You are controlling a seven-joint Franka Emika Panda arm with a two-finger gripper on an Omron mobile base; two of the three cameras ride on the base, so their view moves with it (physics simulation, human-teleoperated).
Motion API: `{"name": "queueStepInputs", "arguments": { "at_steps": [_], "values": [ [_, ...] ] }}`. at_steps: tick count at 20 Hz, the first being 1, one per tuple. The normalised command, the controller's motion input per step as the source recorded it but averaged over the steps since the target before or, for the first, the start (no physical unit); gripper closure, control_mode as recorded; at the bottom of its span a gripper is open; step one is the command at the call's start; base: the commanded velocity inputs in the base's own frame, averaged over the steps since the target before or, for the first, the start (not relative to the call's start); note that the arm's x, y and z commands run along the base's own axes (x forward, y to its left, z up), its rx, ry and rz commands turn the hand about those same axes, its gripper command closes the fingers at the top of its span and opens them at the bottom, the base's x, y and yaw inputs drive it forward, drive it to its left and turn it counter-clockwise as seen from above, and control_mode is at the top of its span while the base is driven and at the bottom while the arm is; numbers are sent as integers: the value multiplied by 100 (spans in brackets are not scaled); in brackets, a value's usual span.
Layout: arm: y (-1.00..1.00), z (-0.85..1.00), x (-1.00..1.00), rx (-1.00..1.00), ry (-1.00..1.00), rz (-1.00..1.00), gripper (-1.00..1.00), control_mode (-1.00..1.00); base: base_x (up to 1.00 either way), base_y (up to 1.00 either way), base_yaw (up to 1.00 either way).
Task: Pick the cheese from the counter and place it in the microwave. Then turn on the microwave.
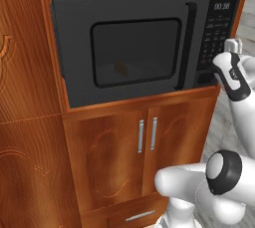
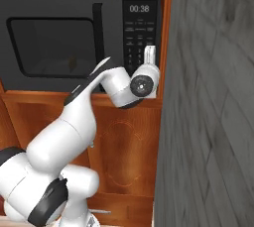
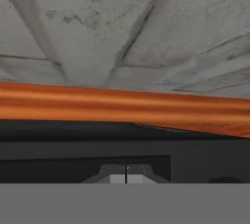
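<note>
Sitting inside one shut microwave (image 1: 124,48) — one cheese (image 1: 120,68) chunk, pincer (image 2: 149,55) at panel.

Cheese inside the shut microwave

We see the small tan cheese (image 1: 120,68) behind the dark window of the black microwave (image 1: 74,48), its door closed, the display reading 00:38.

You can only just make out the cheese (image 1: 120,68) behind the dark glass of the microwave (image 1: 74,48); its shape is too dim to tell. The buttons on the panel (image 2: 140,35) are too small to read. The gripper's (image 3: 126,174) tips look pressed together, maybe shut.
</note>
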Motion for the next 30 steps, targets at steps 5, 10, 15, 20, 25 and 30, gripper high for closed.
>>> {"name": "queueStepInputs", "arguments": {
  "at_steps": [5,10,15,20,25,30],
  "values": [
    [8,-9,0,0,-8,0,100,-100,0,0,0],
    [27,1,0,0,-10,0,100,-100,0,0,0],
    [15,18,19,0,-16,0,100,-100,0,0,0],
    [2,17,34,0,-12,0,100,-100,0,0,0],
    [0,0,22,0,-1,0,100,-100,0,0,0],
    [0,-8,5,0,0,0,100,-100,0,0,0]
  ]
}}
